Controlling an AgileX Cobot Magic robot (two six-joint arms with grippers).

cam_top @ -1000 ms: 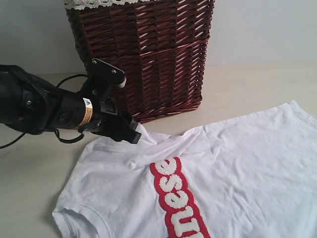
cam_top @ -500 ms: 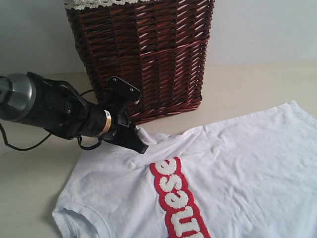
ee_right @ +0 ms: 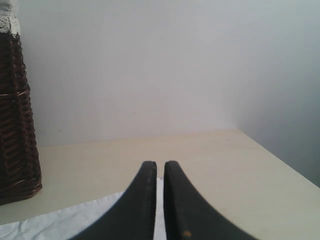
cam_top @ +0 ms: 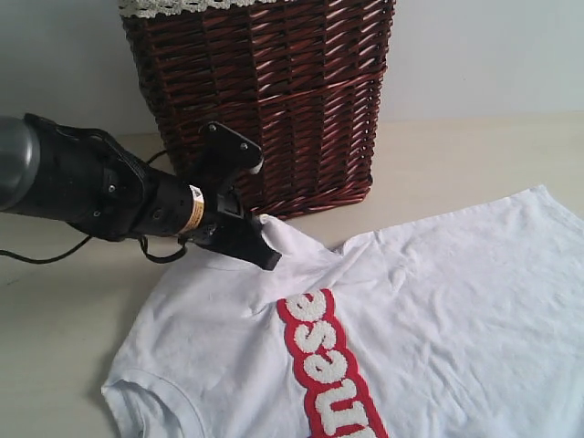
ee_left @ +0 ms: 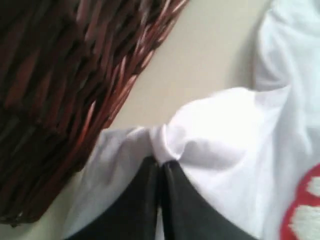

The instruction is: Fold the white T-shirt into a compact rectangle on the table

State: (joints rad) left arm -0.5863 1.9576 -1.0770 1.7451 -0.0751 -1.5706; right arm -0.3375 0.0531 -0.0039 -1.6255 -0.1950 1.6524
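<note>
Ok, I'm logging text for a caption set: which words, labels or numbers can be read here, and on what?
"mese": fuzzy white letters on the red patch of the white T-shirt, running sideways; my best reading, since further letters are cut off by the picture's edge.
Unreadable: small yellow sticker on the left arm, too small to make out.
No other text shows.

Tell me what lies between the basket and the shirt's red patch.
In the exterior view: a thin strip of bare table, then white shirt cloth, bunched up where the left gripper pinches it shut.
</note>
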